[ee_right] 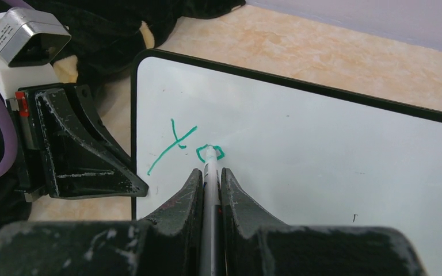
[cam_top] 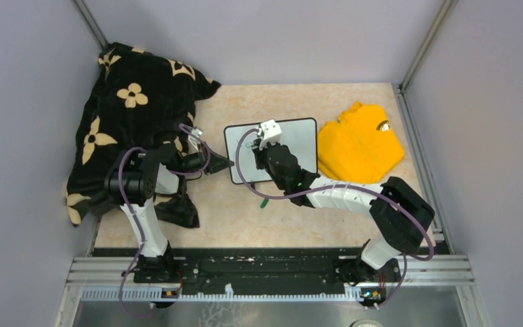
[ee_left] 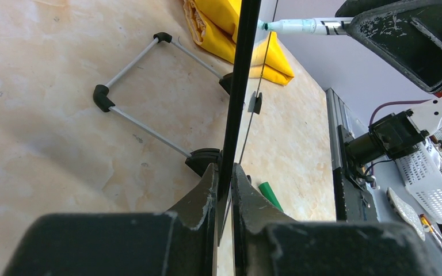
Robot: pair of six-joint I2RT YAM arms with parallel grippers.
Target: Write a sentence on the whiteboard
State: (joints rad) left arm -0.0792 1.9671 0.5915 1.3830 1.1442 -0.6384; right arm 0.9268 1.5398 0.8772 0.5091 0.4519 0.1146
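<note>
A: Pos. of whiteboard (cam_top: 303, 139)?
B: Found mid-table (cam_top: 245, 218), propped tilted on wire stand (ee_left: 144, 86). Black flower-print cloth (cam_top: 136, 102) is seen to its left, yellow shirt (cam_top: 357, 143) just beside its right edge.
A: L gripper (ee_left: 224, 178)?
B: Jaws are drawn nearly together; board's left edge is pinched between them.
A: R gripper (ee_right: 210, 175)?
B: Jaws are clamped on marker (ee_right: 208, 158), approx. level, pointing at board face. Tip is set at a small green loop (ee_right: 210, 152); a crossed green stroke (ee_right: 172, 144) is noted just left of it.
A: Misc.?
B: Green cap (cam_top: 263, 202) is seen lying on table near board's near edge, under R arm, apart from both grippers.
</note>
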